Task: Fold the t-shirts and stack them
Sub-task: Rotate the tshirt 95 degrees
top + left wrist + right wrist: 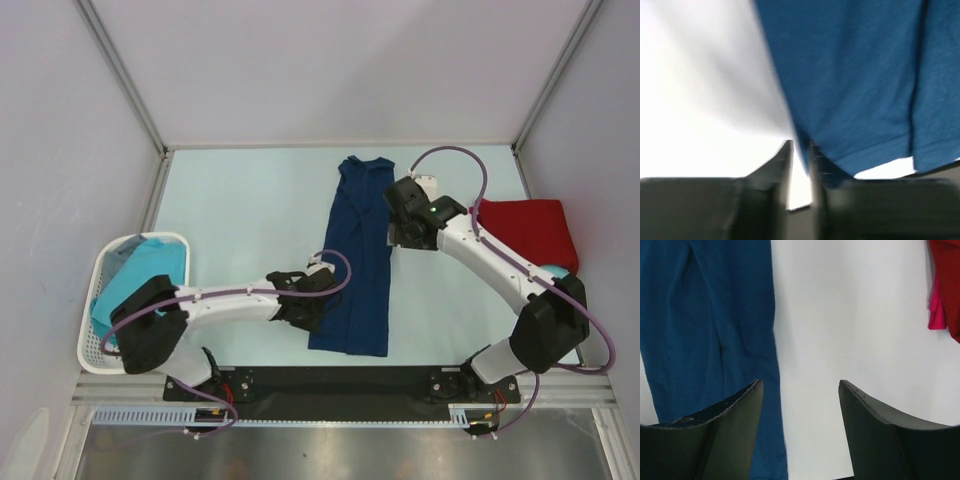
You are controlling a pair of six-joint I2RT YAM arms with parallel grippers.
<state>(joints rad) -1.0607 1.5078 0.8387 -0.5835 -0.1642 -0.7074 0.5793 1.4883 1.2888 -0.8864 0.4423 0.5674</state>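
Note:
A navy blue t-shirt (360,260) lies mid-table, folded lengthwise into a long narrow strip. My left gripper (316,302) is at its near left edge. In the blurred left wrist view the jaws (801,150) are almost together, with the edge of the shirt (850,75) running in between them. My right gripper (396,232) hovers open and empty over the shirt's far right edge. In its wrist view the fingers (800,385) straddle that edge (715,315). A folded red t-shirt (525,230) lies at the right. A turquoise t-shirt (140,275) lies in the basket.
The white perforated basket (86,345) stands at the near left table edge. A bit of turquoise cloth (556,270) shows beside the red shirt, partly behind my right arm. The red shirt's edge shows in the right wrist view (947,285).

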